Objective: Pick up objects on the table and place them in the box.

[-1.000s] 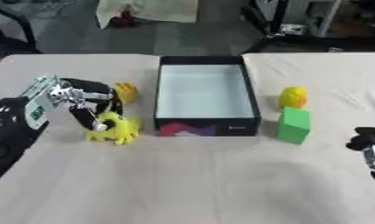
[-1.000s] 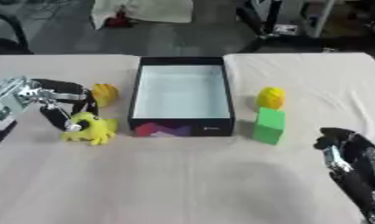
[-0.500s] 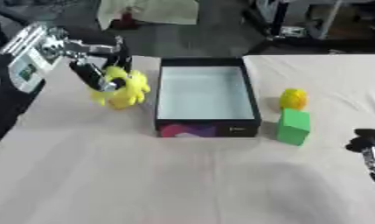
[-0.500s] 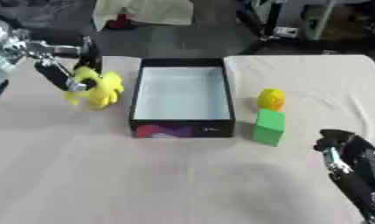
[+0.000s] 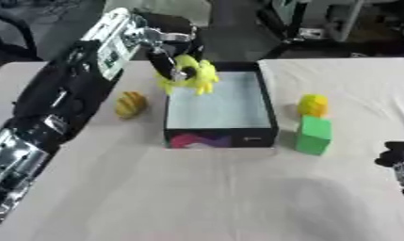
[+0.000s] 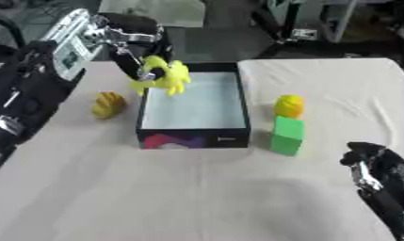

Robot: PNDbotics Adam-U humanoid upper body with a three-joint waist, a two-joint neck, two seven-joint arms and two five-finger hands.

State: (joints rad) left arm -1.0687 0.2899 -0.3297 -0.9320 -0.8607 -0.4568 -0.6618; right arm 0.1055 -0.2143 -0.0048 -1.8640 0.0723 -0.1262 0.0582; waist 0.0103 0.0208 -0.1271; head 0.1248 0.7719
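My left hand (image 5: 173, 55) is raised over the far left corner of the box (image 5: 221, 136), with its fingers curled around a yellow toy (image 5: 191, 77). The toy hangs below the fingers, in the air, partly above the box's left wall and partly above its inside. It looks soft or rubbery, with several short rounded lobes that spread out to the sides and down; I cannot tell a clear long axis, and I cannot say which way its front points.

The box is a black rectangle with a pale, smooth floor, and its long side runs away from me. There is a coloured print on its near wall.

On the cloth-covered table (image 5: 197, 197), left of the box and apart from it, lies a ribbed orange-yellow piece (image 5: 131, 103), oval, with its long axis about parallel to the box. Right of the box a rounded yellow piece (image 6: 289, 105) sits just behind a plain green block (image 6: 286, 135); they seem to touch.

My right hand (image 6: 376, 172) shows at the lower right edge, holding nothing; I cannot tell how its fingers stand.
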